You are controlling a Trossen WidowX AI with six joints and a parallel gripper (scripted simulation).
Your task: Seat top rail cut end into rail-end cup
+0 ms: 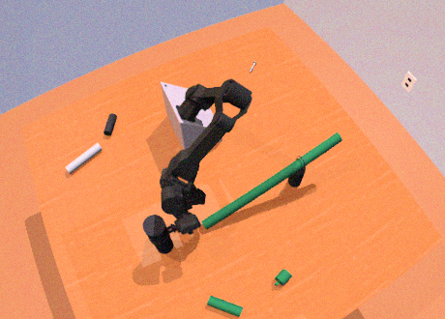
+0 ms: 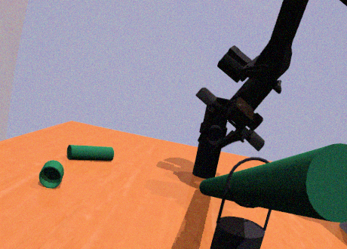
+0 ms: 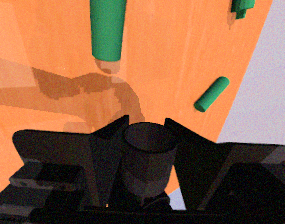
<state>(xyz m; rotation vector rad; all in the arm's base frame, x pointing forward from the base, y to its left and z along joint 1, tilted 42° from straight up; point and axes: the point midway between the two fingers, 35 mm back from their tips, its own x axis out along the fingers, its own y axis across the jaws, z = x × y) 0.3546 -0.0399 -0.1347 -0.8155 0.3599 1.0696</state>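
The long green rail (image 1: 261,188) (image 2: 279,184) (image 3: 107,30) runs through the wire loop cap (image 2: 253,158) on the short black post (image 1: 297,178) (image 2: 237,233). Its cut end is free and points toward the big black post (image 1: 165,245) (image 2: 205,163). The dark rail-end cup (image 3: 148,162) (image 2: 215,134) is beside the upper part of that post, its round mouth facing the rail side. My gripper (image 3: 146,120) is shut on the cup, one finger on each side. A gap separates cup and rail end in the wrist view. The brace band is too dark to make out clearly.
A short green cylinder (image 1: 224,305) (image 2: 90,153) (image 3: 211,94) and a green cap piece (image 1: 282,277) (image 2: 51,174) lie on the table. A white cylinder (image 1: 83,159), a black cylinder (image 1: 110,124) and a small pin (image 1: 252,67) lie farther off. A pale angular block (image 1: 194,133) stands by the arm's base.
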